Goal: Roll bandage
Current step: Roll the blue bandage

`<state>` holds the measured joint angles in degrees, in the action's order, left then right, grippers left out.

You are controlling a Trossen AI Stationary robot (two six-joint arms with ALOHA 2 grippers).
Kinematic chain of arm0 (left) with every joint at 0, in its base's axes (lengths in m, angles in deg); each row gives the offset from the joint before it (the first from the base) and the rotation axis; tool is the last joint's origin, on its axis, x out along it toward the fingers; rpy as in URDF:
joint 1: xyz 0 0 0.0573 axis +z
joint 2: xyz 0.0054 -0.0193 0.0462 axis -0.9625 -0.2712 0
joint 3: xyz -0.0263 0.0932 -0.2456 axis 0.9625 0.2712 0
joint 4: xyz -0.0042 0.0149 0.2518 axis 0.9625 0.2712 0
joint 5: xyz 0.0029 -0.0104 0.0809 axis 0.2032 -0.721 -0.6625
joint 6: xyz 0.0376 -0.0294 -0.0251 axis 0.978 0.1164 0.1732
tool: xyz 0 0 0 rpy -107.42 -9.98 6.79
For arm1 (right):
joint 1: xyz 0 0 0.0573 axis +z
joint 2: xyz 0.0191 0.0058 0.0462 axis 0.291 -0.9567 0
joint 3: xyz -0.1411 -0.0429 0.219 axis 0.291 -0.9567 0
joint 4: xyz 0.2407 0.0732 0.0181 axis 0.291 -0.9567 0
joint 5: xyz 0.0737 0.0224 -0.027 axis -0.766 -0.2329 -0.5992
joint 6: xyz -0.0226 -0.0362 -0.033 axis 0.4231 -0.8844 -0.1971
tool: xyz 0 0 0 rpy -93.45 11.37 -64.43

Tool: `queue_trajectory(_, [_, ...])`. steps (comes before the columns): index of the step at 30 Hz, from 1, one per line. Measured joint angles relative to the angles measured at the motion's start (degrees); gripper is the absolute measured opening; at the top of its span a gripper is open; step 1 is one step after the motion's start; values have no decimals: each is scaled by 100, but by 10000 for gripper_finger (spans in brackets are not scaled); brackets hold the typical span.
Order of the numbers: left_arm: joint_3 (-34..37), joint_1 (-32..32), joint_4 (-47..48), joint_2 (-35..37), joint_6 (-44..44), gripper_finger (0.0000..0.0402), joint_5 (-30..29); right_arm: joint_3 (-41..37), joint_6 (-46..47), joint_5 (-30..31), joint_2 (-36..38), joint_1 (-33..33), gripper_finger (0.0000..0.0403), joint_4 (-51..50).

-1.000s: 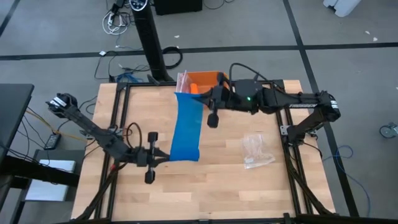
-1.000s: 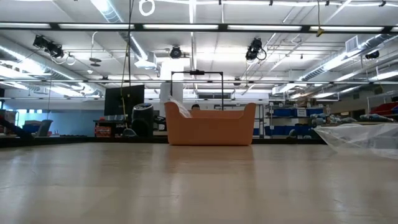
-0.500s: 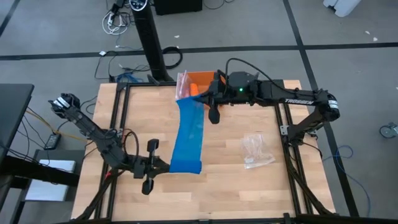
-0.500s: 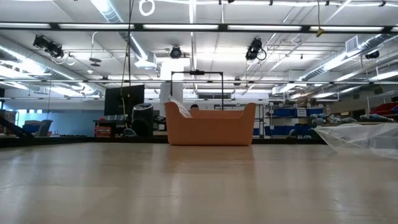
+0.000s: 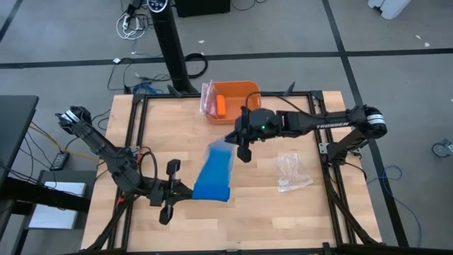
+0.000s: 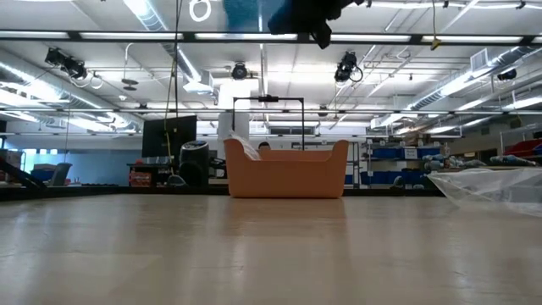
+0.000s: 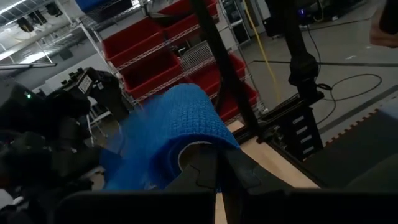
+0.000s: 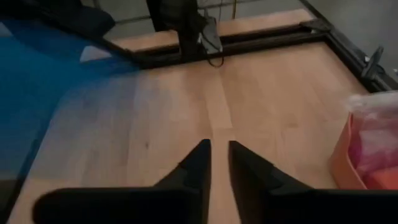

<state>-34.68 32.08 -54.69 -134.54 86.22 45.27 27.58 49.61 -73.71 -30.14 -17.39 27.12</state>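
High view: bright blue soft cloth bandage strip [image 5: 215, 172] runs lengthwise between arms; left gripper [image 5: 172, 193] fingers clamp near end, right gripper [image 5: 243, 141] fingers release far end, lifted off wooden surface [image 5: 283, 212].

One blue bandage [image 5: 215, 174], one orange bin [image 5: 233, 98] holding one orange cylinder [image 5: 221, 105], one clear plastic bag [image 5: 292, 171], and two dark arms share the bench [image 5: 276, 212].
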Motion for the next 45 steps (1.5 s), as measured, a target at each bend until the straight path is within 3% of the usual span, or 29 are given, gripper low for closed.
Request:
queue_trajectory(10, [-2, 3, -31, 2, -146, 7, 10, -15, -269, 55, 10, 123, 209, 157])
queue_trajectory(17, [-2, 5, -203, 3, -319, 7, -187, -15, -556, 136, 444, 139, 267, -372])
queue_trajectory(21, [-2, 5, -207, 6, -486, 7, -471, -34, -513, 168, 814, 369, 273, -791])
queue_trajectory(25, [-2, 7, -461, 6, -563, 7, -634, -539, -272, 282, 1081, 920, 266, -569])
queue_trajectory(28, [-2, 20, -665, 6, -575, 8, -808, -1373, -10, 539, 1095, 1386, 260, 332])
queue_trajectory(36, [-2, 154, -802, 6, -666, 8, -805, -3054, 243, 928, 767, 1942, 258, 4601])
queue_trajectory(39, [-2, 247, -830, 6, -668, 8, -786, -3128, 260, 907, 577, 1949, 257, 5049])
queue_trajectory(45, [-2, 371, -835, 6, -648, 8, -757, -2930, 98, 868, 208, 1768, 247, 5007])
